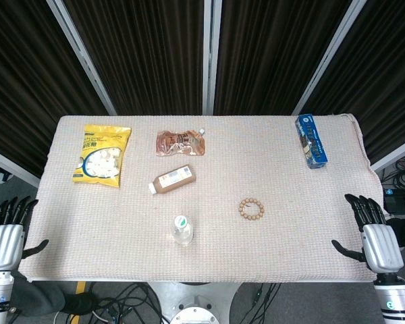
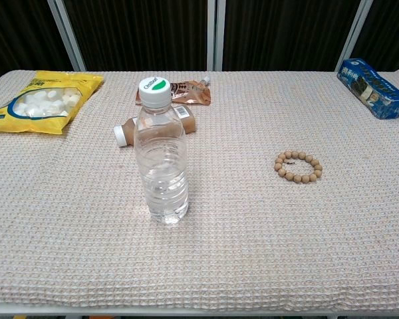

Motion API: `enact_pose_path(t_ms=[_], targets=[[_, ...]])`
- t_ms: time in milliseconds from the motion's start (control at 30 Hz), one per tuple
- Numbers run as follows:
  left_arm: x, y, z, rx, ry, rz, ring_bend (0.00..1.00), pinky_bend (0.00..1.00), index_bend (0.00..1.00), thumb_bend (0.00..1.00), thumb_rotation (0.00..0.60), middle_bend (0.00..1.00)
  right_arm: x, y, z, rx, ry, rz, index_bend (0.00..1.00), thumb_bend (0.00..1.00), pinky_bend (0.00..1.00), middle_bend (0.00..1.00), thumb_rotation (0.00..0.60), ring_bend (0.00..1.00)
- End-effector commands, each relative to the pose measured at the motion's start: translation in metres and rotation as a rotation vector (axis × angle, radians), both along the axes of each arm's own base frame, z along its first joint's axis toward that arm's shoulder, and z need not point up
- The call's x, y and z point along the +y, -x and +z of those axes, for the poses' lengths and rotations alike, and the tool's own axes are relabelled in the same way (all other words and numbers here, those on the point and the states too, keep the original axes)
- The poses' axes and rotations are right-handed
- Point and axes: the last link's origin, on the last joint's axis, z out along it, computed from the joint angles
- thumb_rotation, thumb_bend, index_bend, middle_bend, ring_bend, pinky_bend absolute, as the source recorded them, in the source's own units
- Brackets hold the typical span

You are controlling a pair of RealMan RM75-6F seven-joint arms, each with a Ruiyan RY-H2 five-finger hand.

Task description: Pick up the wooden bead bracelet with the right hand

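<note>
Right hand [image 1: 376,231] hovering off table's right edge, fingers spread, holding nothing. Wooden bead bracelet [image 1: 251,208] lying flat on woven cloth [image 1: 290,182], mid-right, well apart from hand. Risk: fingers sliding over low beads, pushing ring, snagging cloth.

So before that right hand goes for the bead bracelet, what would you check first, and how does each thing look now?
1. Bracelet in plain sight, lying flat on the table cloth: ok.
2. Right hand holds nothing, fingers apart: ok.
3. Path from that hand to the bracelet has nothing in it: ok.
4. Water bottle stands upright, well to the bracelet's left: ok.
5. Left hand hovers off the table's left edge, out of the way: ok.
6. Whether the beads will slip on the cloth when pinched: cannot tell.
</note>
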Motion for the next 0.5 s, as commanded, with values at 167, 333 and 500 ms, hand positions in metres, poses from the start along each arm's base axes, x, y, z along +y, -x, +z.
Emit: enact_pose_path(t_ms=[167, 333, 500], targets=[[0.001, 0.000, -0.001, -0.004, 0.021, 0.008, 0.00, 0.00, 0.15, 0.00, 0.600, 0.08, -0.003, -0.004, -0.002, 0.007, -0.004, 0.013, 0.04, 0.06, 0.00, 0.09, 0.600, 0.00], [0.002, -0.002, -0.001, -0.010, 0.026, 0.005, 0.00, 0.00, 0.15, 0.00, 0.600, 0.08, -0.019, -0.016, -0.012, 0.006, -0.049, 0.084, 0.04, 0.11, 0.00, 0.13, 0.600, 0.00], [0.002, -0.004, 0.000, -0.012, 0.023, 0.004, 0.00, 0.00, 0.15, 0.00, 0.600, 0.08, -0.057, -0.045, -0.042, 0.067, -0.201, 0.211, 0.11, 0.20, 0.00, 0.21, 0.600, 0.00]])
